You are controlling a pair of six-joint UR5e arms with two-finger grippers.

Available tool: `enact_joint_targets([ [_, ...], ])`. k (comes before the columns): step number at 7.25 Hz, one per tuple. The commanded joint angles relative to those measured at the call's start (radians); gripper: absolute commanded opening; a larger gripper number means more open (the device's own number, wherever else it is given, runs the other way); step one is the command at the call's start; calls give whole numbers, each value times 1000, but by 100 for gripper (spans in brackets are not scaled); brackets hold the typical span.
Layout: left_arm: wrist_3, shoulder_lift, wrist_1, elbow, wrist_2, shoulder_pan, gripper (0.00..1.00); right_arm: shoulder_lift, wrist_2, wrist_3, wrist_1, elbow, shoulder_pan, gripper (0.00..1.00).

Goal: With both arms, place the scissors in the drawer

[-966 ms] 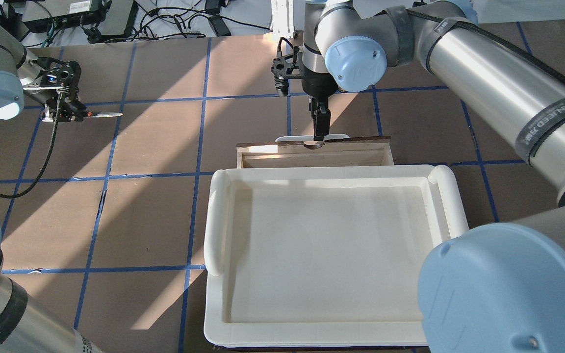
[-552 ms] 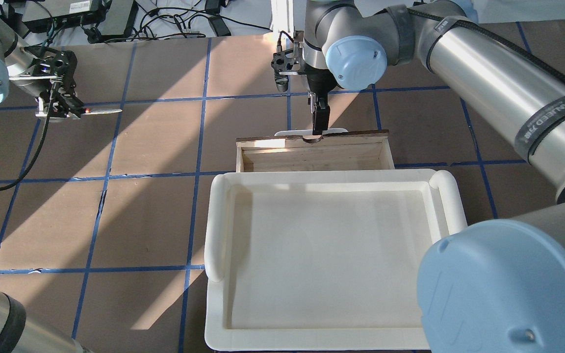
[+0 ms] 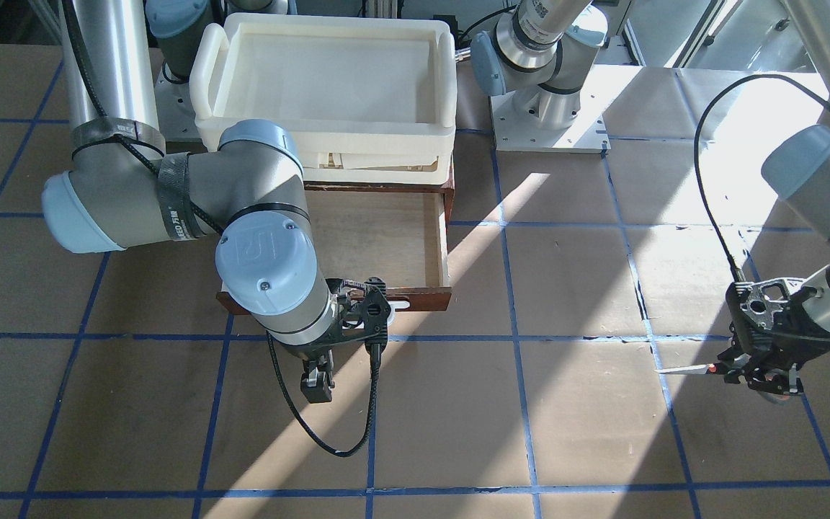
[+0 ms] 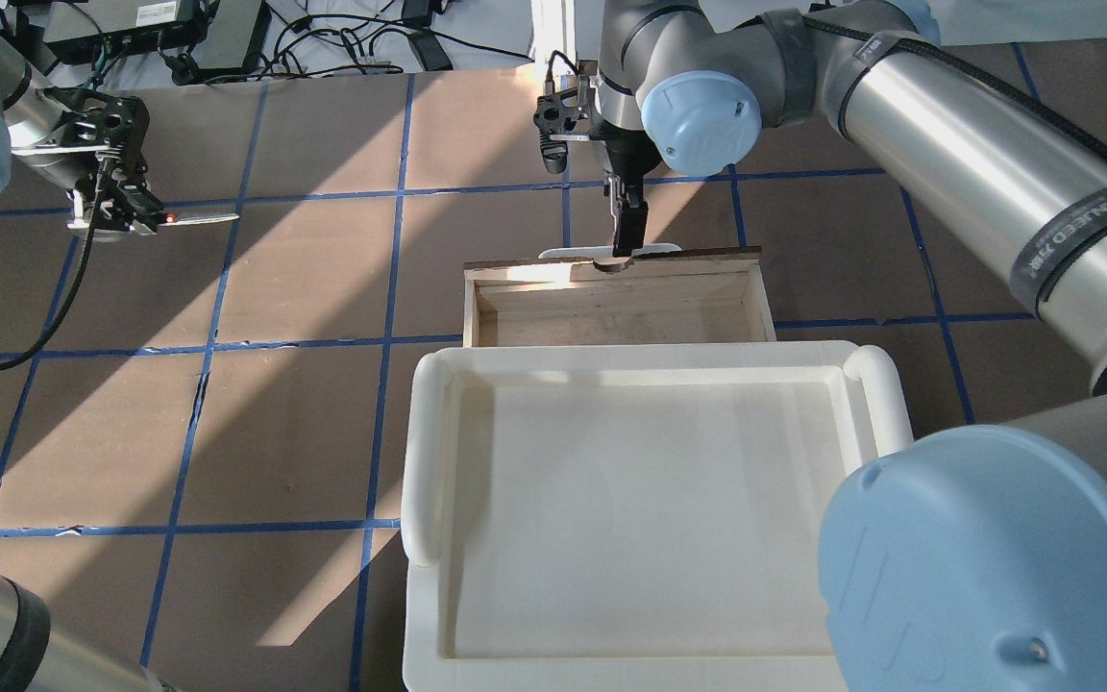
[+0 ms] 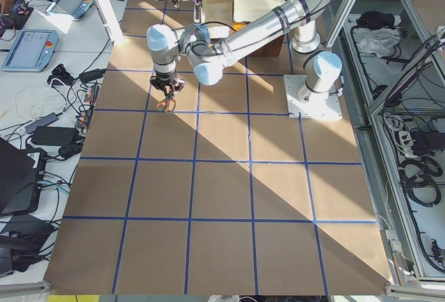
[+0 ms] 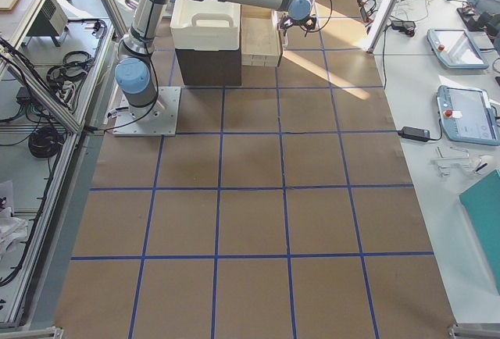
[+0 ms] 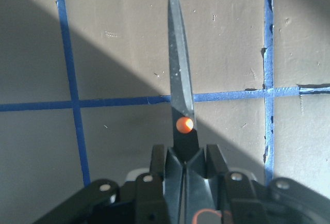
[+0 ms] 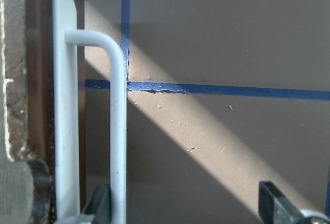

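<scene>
Clamping left gripper (image 7: 184,156) on seemingly light, stiff, slick scissors (image 7: 180,87) behind pivot, toward far-left corner of counter (image 4: 323,288); right gripper (image 8: 185,204) spread at drawer handle (image 8: 119,131).

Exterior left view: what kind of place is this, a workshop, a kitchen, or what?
Most likely a robotics lab test cell. Two robot arms are mounted at a table marked with a blue tape grid, and teach pendants and loose cables lie alongside.

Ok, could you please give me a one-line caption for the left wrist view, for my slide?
Left gripper shut on the scissors, blades closed, against the blue-taped table.
</scene>
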Motion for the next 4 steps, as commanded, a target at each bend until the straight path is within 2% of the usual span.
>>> enact_joint_targets([
  [1,0,-3,0,0,19,-3,0,7,0,0,-20,0,-2,100],
  [4,-2,-3,0,0,24,-11,0,6,0,6,-26,0,-5,100],
])
